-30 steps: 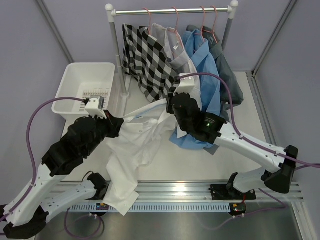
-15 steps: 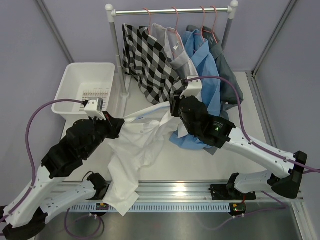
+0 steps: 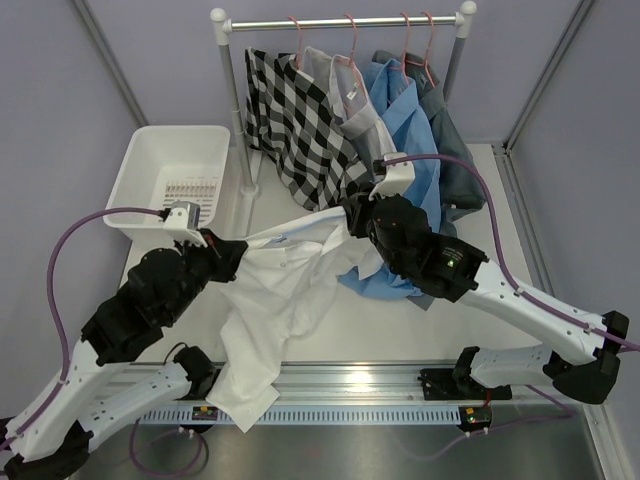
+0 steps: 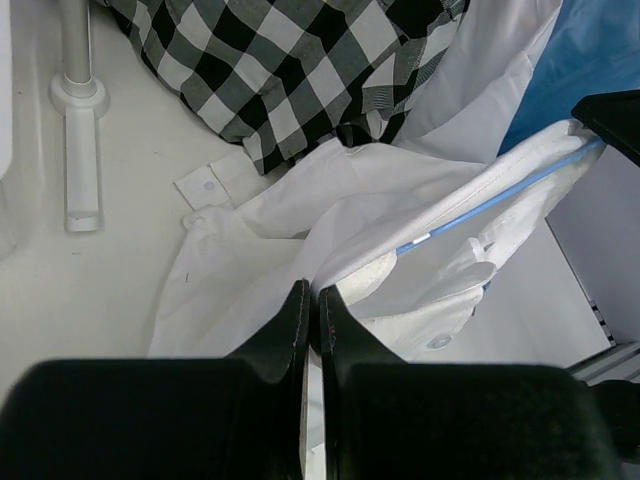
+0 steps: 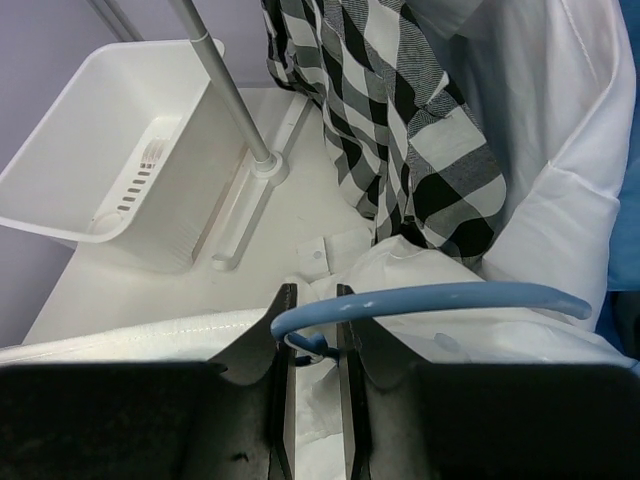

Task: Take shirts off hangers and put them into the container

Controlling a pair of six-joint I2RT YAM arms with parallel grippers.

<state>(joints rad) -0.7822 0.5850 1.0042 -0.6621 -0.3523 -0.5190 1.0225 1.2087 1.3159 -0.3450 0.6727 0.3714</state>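
Both of mine right of the container (image 5: 90, 170): my left gripper (image 4: 313, 296) is pinched tight on the white shirt (image 4: 260, 260), and my right gripper (image 5: 315, 302) is clamped narrowly on the blue hanger (image 5: 450, 296). Risk: the collar snags the hanger and the fabric slips out.

Lilac walls (image 3: 50, 150) enclose a white table (image 3: 380, 330) bearing a white-posted metal rail (image 3: 260, 22).

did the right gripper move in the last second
Yes. The right gripper has shifted slightly right, away from the rail's left post, in the top view.
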